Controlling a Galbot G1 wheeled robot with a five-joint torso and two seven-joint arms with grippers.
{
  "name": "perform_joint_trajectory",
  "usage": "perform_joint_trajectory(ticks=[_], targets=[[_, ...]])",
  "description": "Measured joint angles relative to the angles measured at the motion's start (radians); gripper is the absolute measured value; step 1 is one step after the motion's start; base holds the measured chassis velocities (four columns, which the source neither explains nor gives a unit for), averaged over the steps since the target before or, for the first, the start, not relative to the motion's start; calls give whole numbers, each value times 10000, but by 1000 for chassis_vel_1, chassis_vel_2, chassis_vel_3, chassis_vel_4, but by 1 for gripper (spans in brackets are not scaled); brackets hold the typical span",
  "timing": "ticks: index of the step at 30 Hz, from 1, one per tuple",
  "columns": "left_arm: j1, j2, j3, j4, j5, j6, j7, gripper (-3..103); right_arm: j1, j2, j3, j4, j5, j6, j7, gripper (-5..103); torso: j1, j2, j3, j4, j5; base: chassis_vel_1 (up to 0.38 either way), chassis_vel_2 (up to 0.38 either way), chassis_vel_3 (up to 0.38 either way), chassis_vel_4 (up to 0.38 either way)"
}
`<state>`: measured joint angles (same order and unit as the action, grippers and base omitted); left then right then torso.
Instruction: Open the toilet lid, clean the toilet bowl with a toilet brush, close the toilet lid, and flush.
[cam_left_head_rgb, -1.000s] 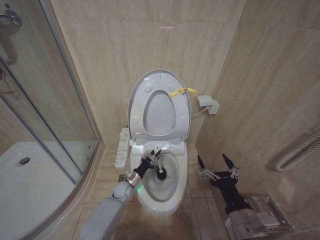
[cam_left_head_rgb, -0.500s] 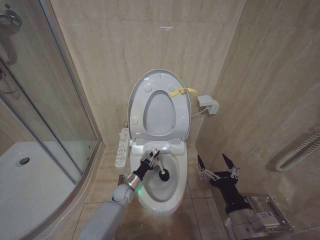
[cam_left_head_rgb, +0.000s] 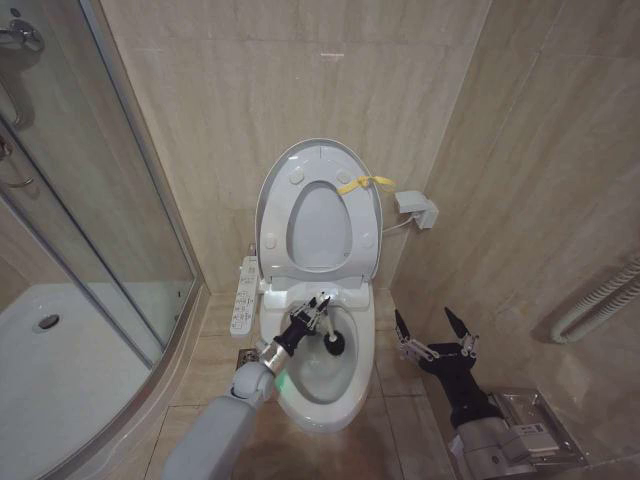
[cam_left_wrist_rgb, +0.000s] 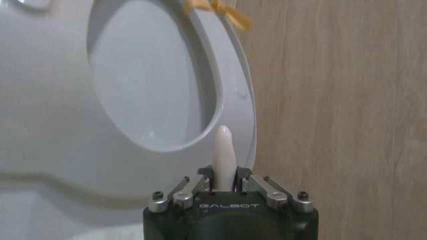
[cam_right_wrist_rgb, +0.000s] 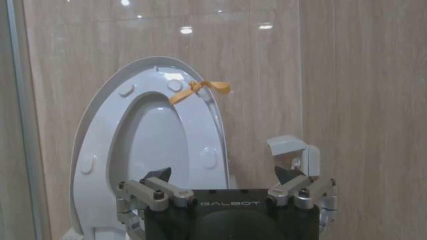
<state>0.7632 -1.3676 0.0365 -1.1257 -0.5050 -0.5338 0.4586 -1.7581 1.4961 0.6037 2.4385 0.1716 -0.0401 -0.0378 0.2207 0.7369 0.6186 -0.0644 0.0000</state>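
The scrubbing step is in hand: the left gripper, clamped on the brush handle, holds its dark head inside the bowl, near the rear wall. The lid stands raised against the wall. The right gripper hangs spread wide beside the toilet. Next likely calls for sweeping the head around the basin.

The left gripper jaws clamp the toilet brush handle.
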Motion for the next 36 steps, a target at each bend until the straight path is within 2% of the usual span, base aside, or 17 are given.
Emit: perform_joint_trajectory(ticks=[5,9,15,18,23,26,29,33,36], targets=[[240,3,-148,602,136,-286,154,21,-1,0,0,0,0,0,0,100,-1,1,-1,9,-1,0,0,0,0],[308,86,-241,569,180,-333,182,21,0,0,0,0,0,0,0,100,-1,0,0,7,-1,0,0,0,0],[231,116,-126,-498,12,-18,-17,21,0,0,0,1,0,0,0,100,0,0,1,1,0,0,0,0,0],[193,-30,-108,-590,-14,-4,-61,21,-1,0,1,0,0,0,0,100,0,0,1,0,0,0,0,0,0],[292,-97,-172,220,104,-307,125,21,0,0,0,0,0,0,0,100,0,0,1,6,-1,0,0,0,0],[301,-33,-309,895,306,-709,306,21,0,-1,0,0,0,0,0,100,-1,0,0,10,-1,0,0,0,0],[289,22,-331,966,416,-787,332,21,0,0,0,1,0,0,0,100,0,0,0,11,1,0,0,0,0],[239,29,-282,570,452,-739,304,21,0,0,0,0,0,0,0,100,0,-1,1,4,0,0,0,0,0],[177,-114,-197,161,124,-563,212,21,0,0,0,1,0,0,0,100,0,0,1,0,-2,0,0,0,0]])
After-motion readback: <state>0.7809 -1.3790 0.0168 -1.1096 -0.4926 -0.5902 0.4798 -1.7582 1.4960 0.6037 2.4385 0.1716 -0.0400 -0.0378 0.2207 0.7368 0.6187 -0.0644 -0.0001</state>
